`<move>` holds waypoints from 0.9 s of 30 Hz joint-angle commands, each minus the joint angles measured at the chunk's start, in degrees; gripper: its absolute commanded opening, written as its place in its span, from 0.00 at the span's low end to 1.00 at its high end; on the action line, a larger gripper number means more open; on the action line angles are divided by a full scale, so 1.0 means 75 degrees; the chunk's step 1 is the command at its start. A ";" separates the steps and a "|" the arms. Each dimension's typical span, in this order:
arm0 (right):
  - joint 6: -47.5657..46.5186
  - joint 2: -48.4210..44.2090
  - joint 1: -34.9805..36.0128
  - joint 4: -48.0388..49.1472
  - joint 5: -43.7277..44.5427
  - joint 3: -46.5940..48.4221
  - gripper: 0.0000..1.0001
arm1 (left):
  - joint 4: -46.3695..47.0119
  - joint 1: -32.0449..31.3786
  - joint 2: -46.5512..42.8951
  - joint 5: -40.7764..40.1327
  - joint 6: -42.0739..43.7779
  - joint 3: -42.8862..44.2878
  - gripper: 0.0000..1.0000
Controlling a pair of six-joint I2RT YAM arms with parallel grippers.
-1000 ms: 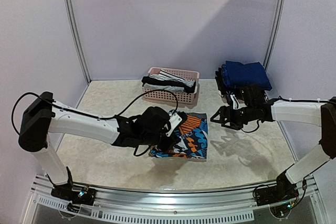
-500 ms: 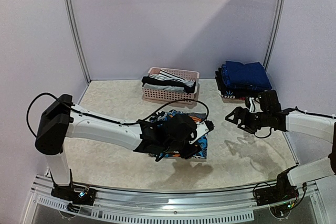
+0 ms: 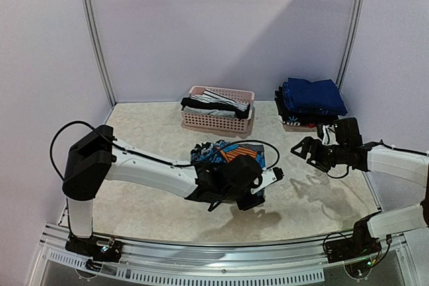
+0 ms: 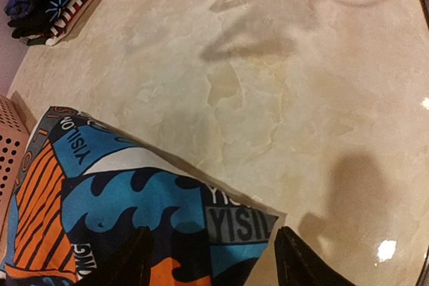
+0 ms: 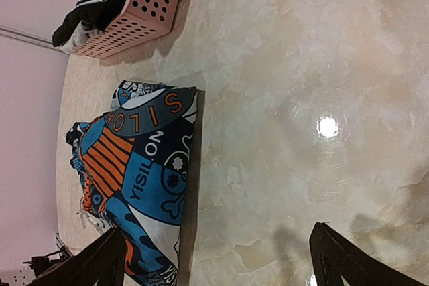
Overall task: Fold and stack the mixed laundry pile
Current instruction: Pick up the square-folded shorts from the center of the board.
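The orange-blue-black-white patterned garment (image 3: pixel 231 154) lies folded on the table's middle, also seen in the left wrist view (image 4: pixel 134 199) and the right wrist view (image 5: pixel 137 172). My left gripper (image 3: pixel 271 177) hovers over its near right corner, open (image 4: pixel 214 262), the jaws wide to either side of the cloth corner and pinching nothing. Off to the right, my right gripper (image 3: pixel 301 151) is open and empty (image 5: pixel 218 259) over bare table. Black-and-white striped pieces (image 3: pixel 216 102) fill the pink basket (image 3: pixel 221 124).
A stack of folded dark blue clothes (image 3: pixel 312 97) sits at the back right by the wall, also seen in the left wrist view (image 4: pixel 40 1). The basket (image 5: pixel 151 11) stands at the back centre. A metal rail (image 3: pixel 214 259) runs along the near edge.
My left gripper swept right across the patterned garment, and its jaws opened. The right arm drew back to the right, its jaws opening wider.
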 commanded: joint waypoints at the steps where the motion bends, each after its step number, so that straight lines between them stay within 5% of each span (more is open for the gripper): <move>1: 0.0029 -0.0116 -0.0070 0.0156 0.0061 -0.0109 0.96 | -0.0187 -0.0260 0.0392 -0.0074 0.0185 0.0373 0.60; 17: 0.0065 0.0170 -0.0073 0.0383 -0.0278 -0.0139 0.96 | -0.0368 -0.0581 0.1368 -0.1822 0.0702 0.0719 0.49; 27: 0.0278 0.0775 -0.0073 0.0784 -0.0983 -0.0043 0.97 | 0.1042 -0.0595 0.1555 -0.2330 0.0930 0.0176 0.09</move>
